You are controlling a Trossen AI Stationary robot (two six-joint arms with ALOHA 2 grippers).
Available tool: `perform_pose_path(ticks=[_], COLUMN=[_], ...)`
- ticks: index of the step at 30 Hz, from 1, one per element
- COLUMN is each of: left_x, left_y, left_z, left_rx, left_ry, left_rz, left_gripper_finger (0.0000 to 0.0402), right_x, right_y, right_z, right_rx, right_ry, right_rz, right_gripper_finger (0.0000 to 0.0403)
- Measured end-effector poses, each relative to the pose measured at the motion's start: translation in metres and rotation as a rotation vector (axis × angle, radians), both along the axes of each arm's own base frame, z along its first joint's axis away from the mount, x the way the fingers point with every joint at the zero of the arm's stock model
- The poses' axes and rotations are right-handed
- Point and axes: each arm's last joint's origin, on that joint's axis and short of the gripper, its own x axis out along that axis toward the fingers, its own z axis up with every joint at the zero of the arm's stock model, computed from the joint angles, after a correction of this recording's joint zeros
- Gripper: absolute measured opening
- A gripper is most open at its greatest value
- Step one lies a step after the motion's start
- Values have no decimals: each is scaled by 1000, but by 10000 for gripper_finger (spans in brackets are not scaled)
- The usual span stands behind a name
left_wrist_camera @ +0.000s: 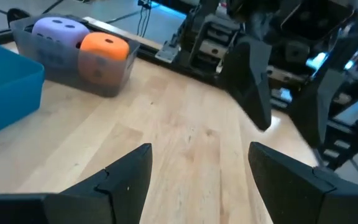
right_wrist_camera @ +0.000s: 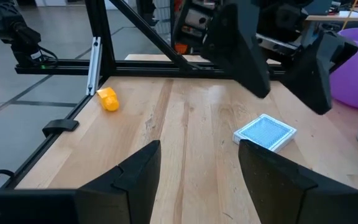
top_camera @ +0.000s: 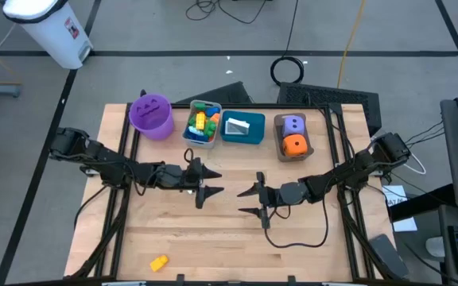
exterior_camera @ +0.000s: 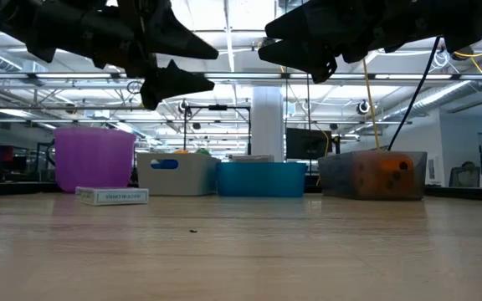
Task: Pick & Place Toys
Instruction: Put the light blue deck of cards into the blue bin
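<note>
**Both grippers held empty above the surface**

The left gripper and the right gripper are seen facing each other over the middle of the wooden surface — each with fingers parted and nothing between them, neither touching anything. A yellow brick is left lying near the front edge, and a blue-patterned card box lies flat on the surface near the purple bucket. Mixed bricks are piled in the grey bin; the purple die and orange die are seated in the brown bin — beside the teal bin.
</note>
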Motion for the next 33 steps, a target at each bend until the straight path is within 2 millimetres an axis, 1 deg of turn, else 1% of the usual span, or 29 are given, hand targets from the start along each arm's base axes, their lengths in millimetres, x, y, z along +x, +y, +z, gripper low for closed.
perform_pose_path(ticks=[2,8,10,17,20,23,27,30,33], left_x=[0,-2,-2,-9,-18,-30,-40,-40,-41], left_y=[0,-8,-11,-22,-22,-17,-10,-8,-6], left_z=[-2,-2,-3,-13,-15,-13,4,19,29], left_rx=[27,136,179,441,601,772,963,992,929], left_ry=[18,21,29,125,233,446,667,756,828], left_rz=[-11,-181,-209,-329,-373,-344,-340,-373,-429], left_gripper_finger=[276,276,276,276,276,276,276,276,276], right_x=[0,0,-1,-1,-1,-1,-2,-2,-2], right_y=[0,0,0,0,0,0,0,0,0], right_z=[0,-2,-3,-6,-6,-6,-7,-8,-8], right_rx=[0,-7,-10,-20,0,9,6,5,5], right_ry=[1,20,28,61,67,68,76,80,80], right_rz=[0,0,0,0,-4,-6,-6,-6,-6], right_gripper_finger=[208,208,208,208,208,208,208,208,208])
